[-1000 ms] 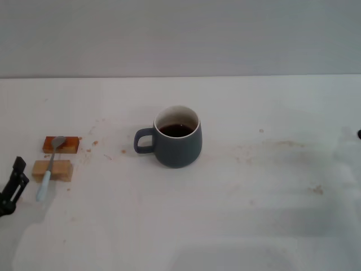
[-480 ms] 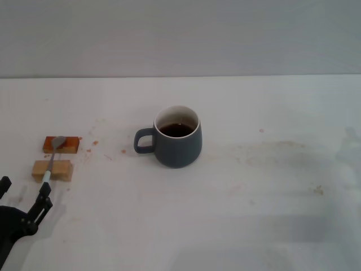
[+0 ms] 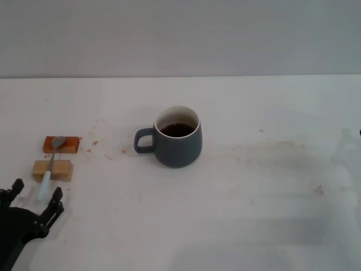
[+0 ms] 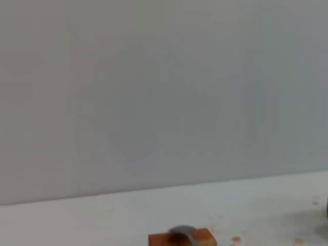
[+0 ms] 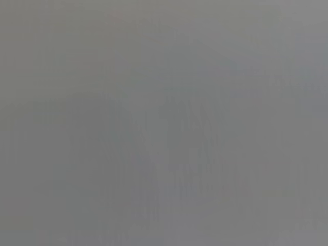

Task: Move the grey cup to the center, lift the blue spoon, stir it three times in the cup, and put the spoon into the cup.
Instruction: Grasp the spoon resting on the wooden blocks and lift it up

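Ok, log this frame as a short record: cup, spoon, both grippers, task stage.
cup: grey cup upright mid-table, handle toward robot's left, dark liquid inside
spoon: blue spoon lying across orange block and tan block, far left
left gripper: left gripper just near side of spoon, fingers open, empty
right gripper: not in view
stage: spoon not yet lifted
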Controlling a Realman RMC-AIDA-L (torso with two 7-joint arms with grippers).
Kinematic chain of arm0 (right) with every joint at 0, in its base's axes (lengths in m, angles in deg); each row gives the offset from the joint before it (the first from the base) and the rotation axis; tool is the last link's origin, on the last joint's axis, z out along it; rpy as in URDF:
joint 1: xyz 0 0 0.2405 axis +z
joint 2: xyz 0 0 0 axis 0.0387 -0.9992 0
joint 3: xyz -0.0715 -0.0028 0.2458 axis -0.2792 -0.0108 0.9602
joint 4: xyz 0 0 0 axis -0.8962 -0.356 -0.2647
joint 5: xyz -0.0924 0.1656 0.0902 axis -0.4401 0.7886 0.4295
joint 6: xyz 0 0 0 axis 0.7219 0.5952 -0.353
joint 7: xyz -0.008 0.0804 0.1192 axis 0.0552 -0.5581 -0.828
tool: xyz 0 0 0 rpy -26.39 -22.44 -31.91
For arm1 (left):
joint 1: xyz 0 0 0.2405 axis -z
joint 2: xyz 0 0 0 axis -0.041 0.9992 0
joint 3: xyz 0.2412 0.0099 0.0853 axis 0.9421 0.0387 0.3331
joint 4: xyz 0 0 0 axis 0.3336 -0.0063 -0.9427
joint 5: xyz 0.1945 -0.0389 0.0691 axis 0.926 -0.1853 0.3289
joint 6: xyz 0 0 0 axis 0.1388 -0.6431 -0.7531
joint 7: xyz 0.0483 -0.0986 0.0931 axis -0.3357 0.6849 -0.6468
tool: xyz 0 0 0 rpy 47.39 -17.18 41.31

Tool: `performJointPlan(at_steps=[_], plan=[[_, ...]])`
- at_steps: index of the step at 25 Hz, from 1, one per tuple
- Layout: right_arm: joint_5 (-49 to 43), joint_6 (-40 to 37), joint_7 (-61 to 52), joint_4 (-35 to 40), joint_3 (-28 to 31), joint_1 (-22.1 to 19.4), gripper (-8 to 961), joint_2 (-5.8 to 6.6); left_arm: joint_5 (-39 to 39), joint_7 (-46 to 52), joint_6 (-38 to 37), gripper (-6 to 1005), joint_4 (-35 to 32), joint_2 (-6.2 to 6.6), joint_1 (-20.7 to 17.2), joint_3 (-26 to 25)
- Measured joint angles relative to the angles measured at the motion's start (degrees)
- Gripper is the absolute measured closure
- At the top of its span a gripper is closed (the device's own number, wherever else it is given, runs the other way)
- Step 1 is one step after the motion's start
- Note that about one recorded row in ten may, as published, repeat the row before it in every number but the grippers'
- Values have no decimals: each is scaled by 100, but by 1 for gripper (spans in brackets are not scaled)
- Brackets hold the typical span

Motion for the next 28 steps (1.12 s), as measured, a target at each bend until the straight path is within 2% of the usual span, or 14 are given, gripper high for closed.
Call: performJointPlan(at_steps=[5,28], plan=[[-9,-92,2,-51,-6,-33,955,3,-26,-303,295,266,7,-16,87,-16],[-22,-105,6,-154,-8,-60,955,22,-186,-278,401,279,53,-16,168,-26]])
